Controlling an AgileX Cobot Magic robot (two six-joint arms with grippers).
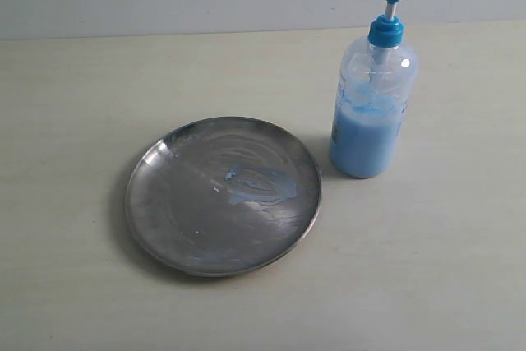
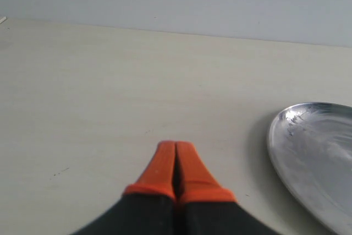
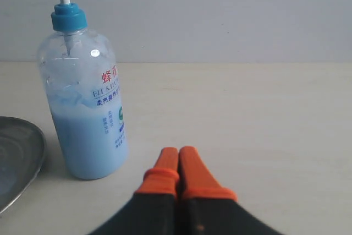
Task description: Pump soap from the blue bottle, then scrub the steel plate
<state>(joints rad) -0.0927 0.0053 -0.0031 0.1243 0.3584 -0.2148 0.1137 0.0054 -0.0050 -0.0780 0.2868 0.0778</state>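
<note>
1. Soap lies as a thin light blue smear slightly right of the middle of the plate, with fainter swirled streaks around it.
2. Round, shallow and shiny steel, the plate sits flat on the table, left of centre in the exterior view.
3. Bottle stands upright just beside the plate's far right rim, with a narrow gap between them. It is clear plastic with a blue collar and a raised blue pump head, whose nozzle points left. Light blue liquid fills roughly its lower half, and smears cling to the inner wall above.
4. Left gripper has its orange fingertips pressed together on nothing, with bare table ahead and the plate's rim to one side.
5. Right gripper is likewise closed and empty, held above the table with the bottle off to the left, not touching it.
</note>
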